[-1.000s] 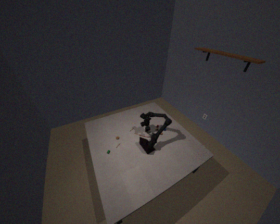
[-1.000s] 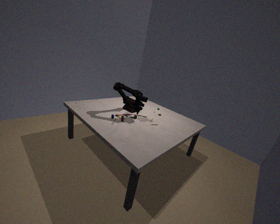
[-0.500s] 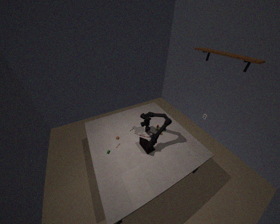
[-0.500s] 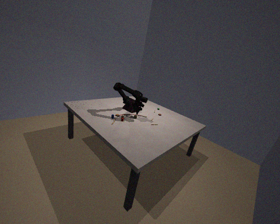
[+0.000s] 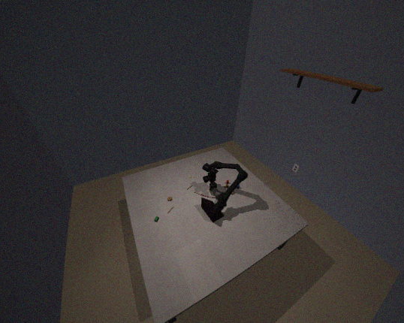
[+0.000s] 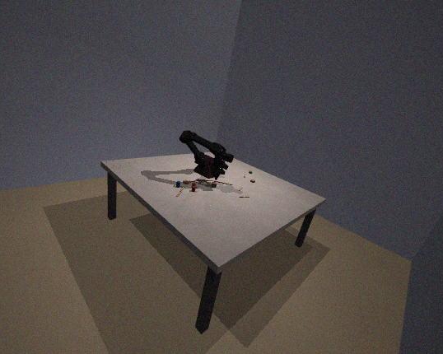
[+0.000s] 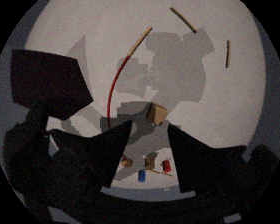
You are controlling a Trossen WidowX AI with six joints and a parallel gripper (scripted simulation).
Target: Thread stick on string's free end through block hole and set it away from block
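The wooden block (image 7: 157,114) (image 6: 214,185) stands on the table, beyond and between my fingertips in the wrist view. The red string (image 7: 109,100) lies in a curve left of it. The thin stick (image 7: 140,42) (image 6: 226,183) on its free end lies flat on the table. The string's other end runs behind my left finger toward a round wooden button (image 7: 126,162) (image 6: 185,182). My gripper (image 7: 149,124) (image 5: 212,188) (image 6: 217,178) is partly open and empty, pointing down above the table near the block. The block's hole cannot be made out.
Loose sticks (image 7: 184,20) (image 7: 228,54) (image 6: 180,192) lie around. A red cylinder (image 7: 166,166) (image 6: 193,188), a blue cylinder (image 7: 142,176) (image 6: 178,183) and a small brown piece (image 7: 150,162) stand near the button. A green piece (image 5: 156,218) and an orange disc (image 5: 170,199) lie farther off.
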